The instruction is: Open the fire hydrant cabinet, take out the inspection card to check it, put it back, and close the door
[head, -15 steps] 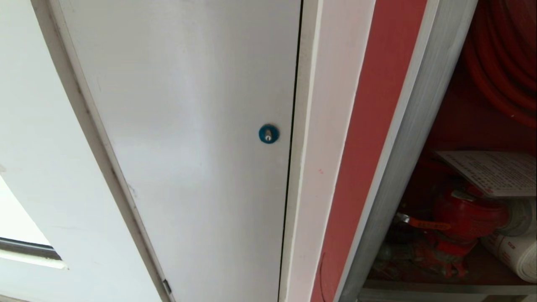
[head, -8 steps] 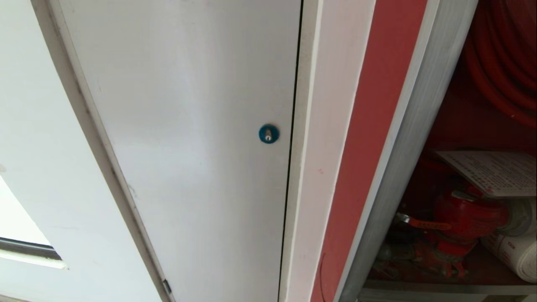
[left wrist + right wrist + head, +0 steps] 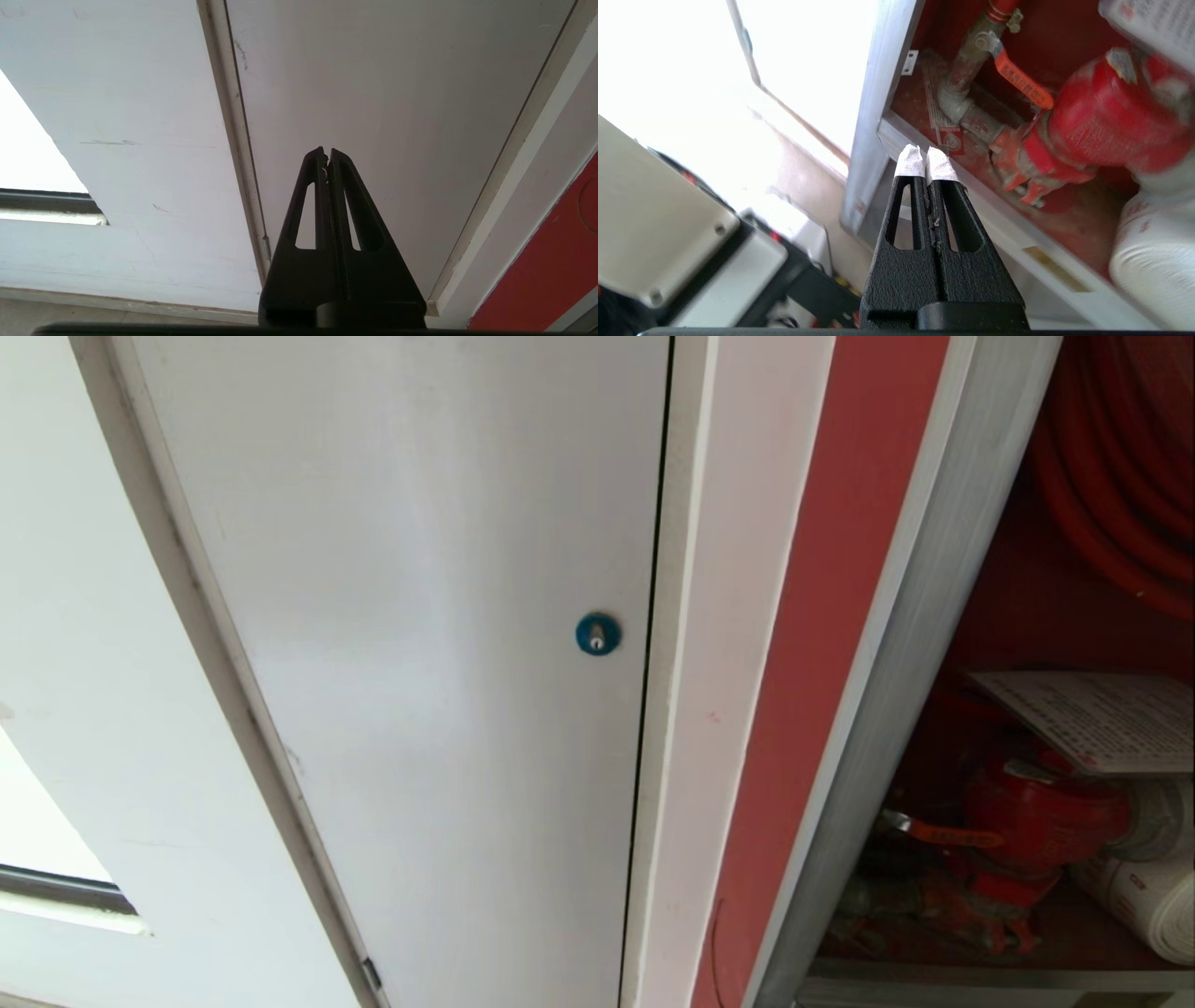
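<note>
Inside, thin printed inspection card

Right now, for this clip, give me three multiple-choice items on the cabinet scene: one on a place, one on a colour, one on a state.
1. Where does the inspection card lie in the head view?
A. on top of the red valve inside the cabinet
B. on the floor below the cabinet
C. stuck to the white panel

2. What colour is the round lock on the white panel?
A. red
B. blue
C. yellow

3. How are the fingers of the right gripper?
A. wide open
B. shut on the card
C. shut and empty

Answers: 1 A, the printed sheet sits over the valve in the red interior. 2 B, a small blue disc shows near the panel's edge. 3 C, the white-taped tips meet with nothing between them, near the cabinet's lower corner.
</note>
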